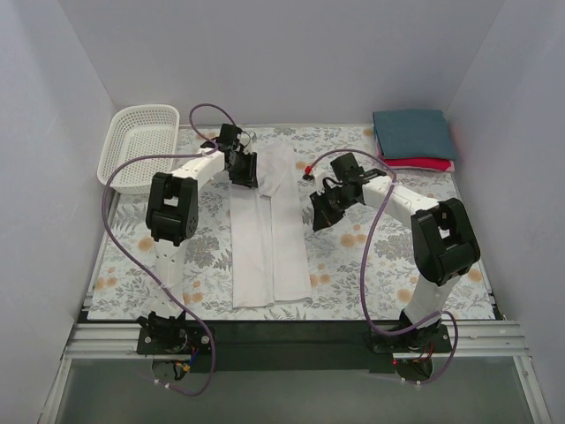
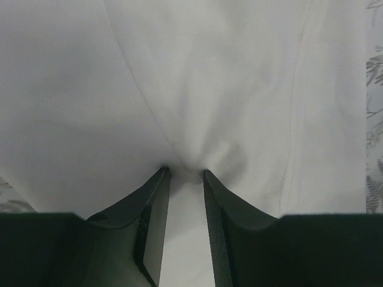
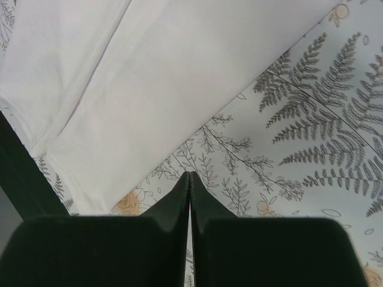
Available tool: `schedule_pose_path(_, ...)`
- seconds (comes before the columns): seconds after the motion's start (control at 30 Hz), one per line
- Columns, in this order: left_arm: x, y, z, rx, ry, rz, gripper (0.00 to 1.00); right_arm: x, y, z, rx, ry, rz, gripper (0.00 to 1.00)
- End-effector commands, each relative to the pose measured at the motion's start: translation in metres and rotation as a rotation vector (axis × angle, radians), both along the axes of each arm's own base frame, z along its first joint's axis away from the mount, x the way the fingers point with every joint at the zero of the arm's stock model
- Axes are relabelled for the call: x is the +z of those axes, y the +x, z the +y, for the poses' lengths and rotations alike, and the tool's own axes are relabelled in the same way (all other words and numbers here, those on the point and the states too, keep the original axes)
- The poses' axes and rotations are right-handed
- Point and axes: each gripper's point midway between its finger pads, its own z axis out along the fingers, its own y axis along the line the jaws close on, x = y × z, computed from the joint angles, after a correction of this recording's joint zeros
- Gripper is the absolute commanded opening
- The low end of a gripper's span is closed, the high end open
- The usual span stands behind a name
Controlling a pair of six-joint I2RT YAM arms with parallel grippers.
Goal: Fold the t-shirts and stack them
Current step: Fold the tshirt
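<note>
The white t-shirt (image 1: 269, 230) lies as a long narrow strip down the middle of the table. My left gripper (image 1: 244, 172) is at its far left part. In the left wrist view the shirt (image 2: 209, 78) fills the frame, and cloth puckers into my left gripper (image 2: 185, 172), whose jaws are part open. My right gripper (image 1: 320, 216) is shut and empty, just right of the shirt. In the right wrist view the gripper (image 3: 190, 173) hovers over the table cloth beside the shirt's edge (image 3: 149, 78). A folded dark teal shirt (image 1: 413, 132) lies on a folded red shirt (image 1: 424, 163) at the far right.
A white mesh basket (image 1: 137, 146) stands at the far left corner. The floral table cloth (image 1: 353, 256) covers the table and also shows in the right wrist view (image 3: 299, 137). White walls close in the left, right and back sides.
</note>
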Motion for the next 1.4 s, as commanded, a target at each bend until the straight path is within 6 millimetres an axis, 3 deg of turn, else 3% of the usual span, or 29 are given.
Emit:
schedule_pose_path(0.0, -0.021, -0.017, -0.040, -0.034, -0.067, 0.094, 0.29, 0.014, 0.003, -0.017, -0.029, -0.008, -0.033, 0.05)
schedule_pose_path(0.2, -0.006, 0.002, -0.080, -0.044, -0.151, 0.090, 0.29, 0.021, 0.014, -0.031, -0.060, -0.031, -0.077, 0.06)
schedule_pose_path(0.37, 0.045, 0.026, -0.083, -0.052, -0.180, -0.033, 0.32, 0.025, 0.035, -0.028, -0.085, -0.043, -0.108, 0.08)
schedule_pose_path(0.43, 0.082, 0.027, -0.078, -0.071, -0.206, -0.094, 0.34, 0.027, 0.048, -0.022, -0.102, -0.036, -0.114, 0.09)
schedule_pose_path(0.47, 0.086, 0.020, -0.073, -0.097, -0.205, -0.098, 0.38, 0.028, 0.054, -0.019, -0.107, -0.029, -0.122, 0.10)
schedule_pose_path(0.5, 0.118, 0.017, -0.070, -0.114, -0.227, -0.158, 0.40, 0.022, 0.058, -0.017, -0.120, -0.033, -0.103, 0.10)
schedule_pose_path(0.57, 0.133, 0.003, -0.063, -0.159, -0.254, -0.184, 0.44, 0.029, 0.073, -0.009, -0.134, -0.016, -0.120, 0.11)
schedule_pose_path(0.6, 0.126, -0.012, -0.057, -0.171, -0.252, -0.163, 0.48, 0.023, 0.079, -0.006, -0.136, -0.014, -0.102, 0.11)
schedule_pose_path(0.63, 0.144, -0.021, -0.052, -0.186, -0.258, -0.197, 0.48, 0.028, 0.087, 0.000, -0.145, 0.002, -0.109, 0.11)
schedule_pose_path(0.67, 0.146, -0.029, -0.049, -0.196, -0.256, -0.196, 0.48, 0.028, 0.092, 0.003, -0.147, 0.008, -0.104, 0.11)
schedule_pose_path(0.7, 0.129, -0.047, -0.044, -0.214, -0.240, -0.151, 0.49, 0.018, 0.093, 0.007, -0.144, 0.007, -0.076, 0.11)
schedule_pose_path(0.73, 0.140, -0.057, -0.040, -0.225, -0.246, -0.168, 0.48, 0.014, 0.096, 0.009, -0.152, 0.009, -0.065, 0.12)
schedule_pose_path(0.77, 0.136, -0.068, -0.038, -0.240, -0.258, -0.149, 0.48, 0.017, 0.102, 0.013, -0.152, 0.018, -0.070, 0.12)
schedule_pose_path(0.8, 0.132, -0.076, -0.036, -0.251, -0.261, -0.142, 0.49, 0.005, 0.104, 0.015, -0.152, 0.013, -0.045, 0.12)
schedule_pose_path(0.83, 0.116, -0.094, -0.031, -0.254, -0.259, -0.095, 0.48, 0.001, 0.106, 0.017, -0.153, 0.012, -0.037, 0.11)
schedule_pose_path(0.9, 0.118, -0.108, -0.028, -0.263, -0.259, -0.102, 0.48, -0.013, 0.112, 0.018, -0.164, -0.003, -0.016, 0.11)
schedule_pose_path(0.93, 0.104, -0.121, -0.023, -0.270, -0.245, -0.071, 0.47, -0.017, 0.114, 0.018, -0.168, -0.011, -0.009, 0.11)
schedule_pose_path(1.03, 0.096, -0.141, -0.015, -0.280, -0.227, -0.061, 0.45, -0.032, 0.124, 0.017, -0.181, -0.043, -0.012, 0.10)
schedule_pose_path(1.17, 0.095, -0.155, -0.006, -0.274, -0.199, -0.073, 0.45, -0.058, 0.141, 0.010, -0.217, -0.109, -0.022, 0.08)
schedule_pose_path(1.3, 0.090, -0.157, 0.004, -0.247, -0.169, -0.075, 0.46, -0.077, 0.166, -0.007, -0.304, -0.150, -0.014, 0.08)
schedule_pose_path(1.37, 0.084, -0.154, 0.012, -0.230, -0.172, -0.057, 0.46, -0.078, 0.179, -0.010, -0.324, -0.146, -0.026, 0.08)
